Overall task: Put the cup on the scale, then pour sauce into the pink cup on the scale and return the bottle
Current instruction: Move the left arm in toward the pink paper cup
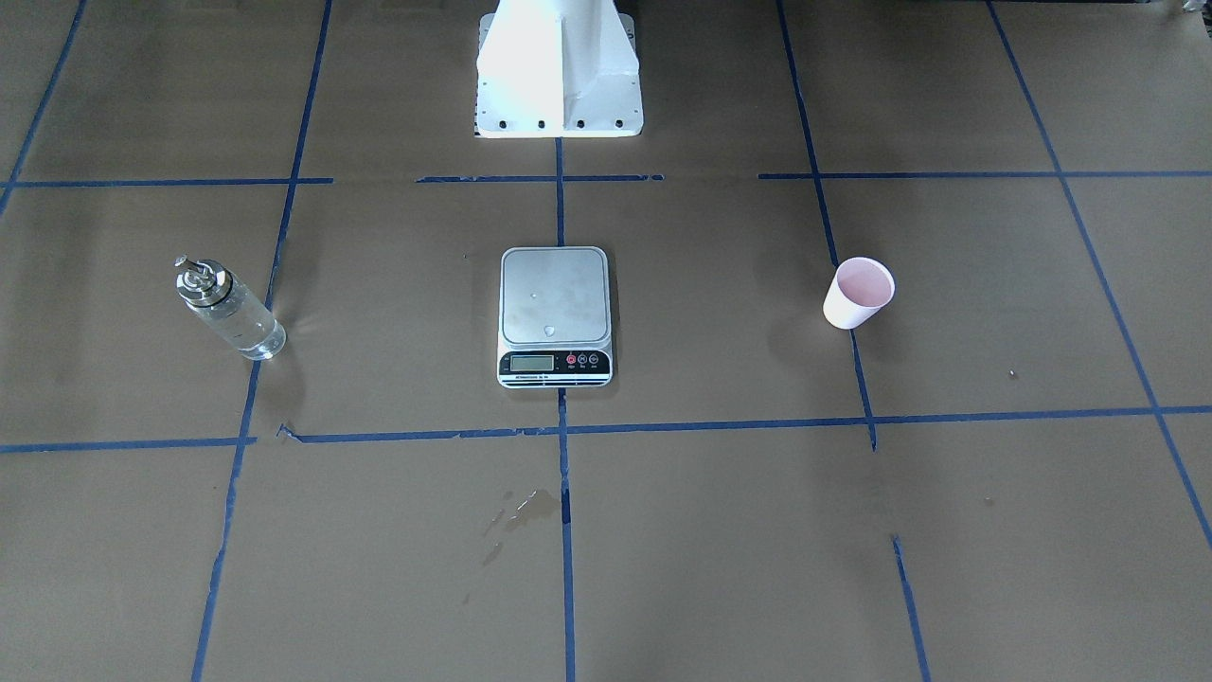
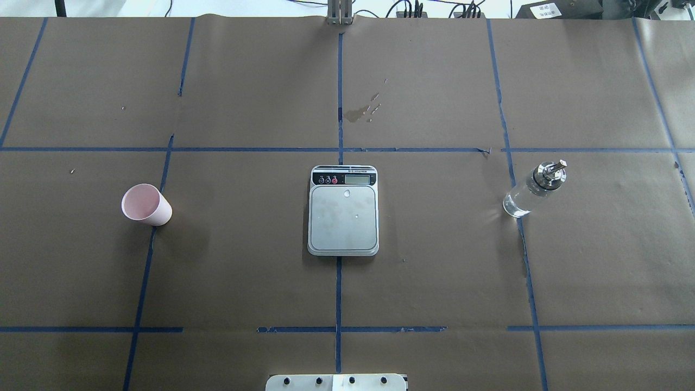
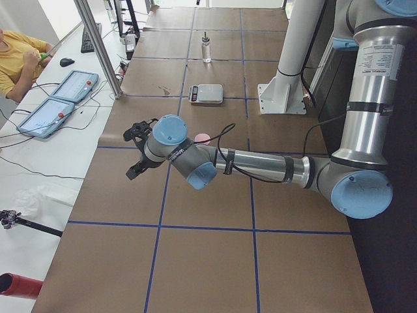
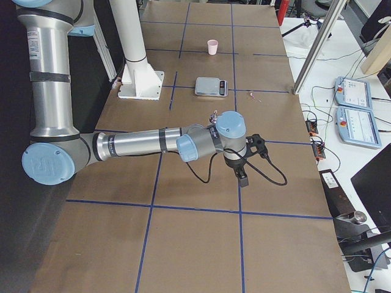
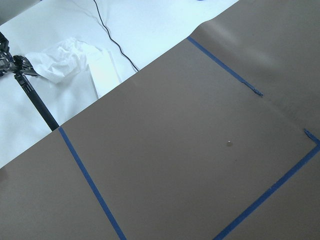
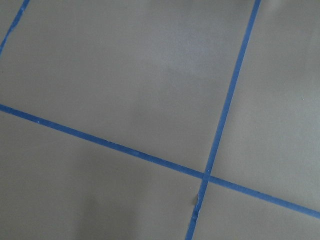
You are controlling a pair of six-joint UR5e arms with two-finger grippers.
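The pink cup stands upright on the brown paper, far to the robot's left of the scale. The scale's steel plate is bare. The clear glass bottle stands upright far on the scale's other side, with barely visible clear sauce inside. My left gripper shows only in the exterior left view, near the table's end past the cup. My right gripper shows only in the exterior right view, near the opposite end. Both are open. The right wrist view shows only paper and tape.
The white robot pedestal stands behind the scale. A wet stain marks the paper on the scale's far side. Beyond that edge lie tablets, cables and a seated person.
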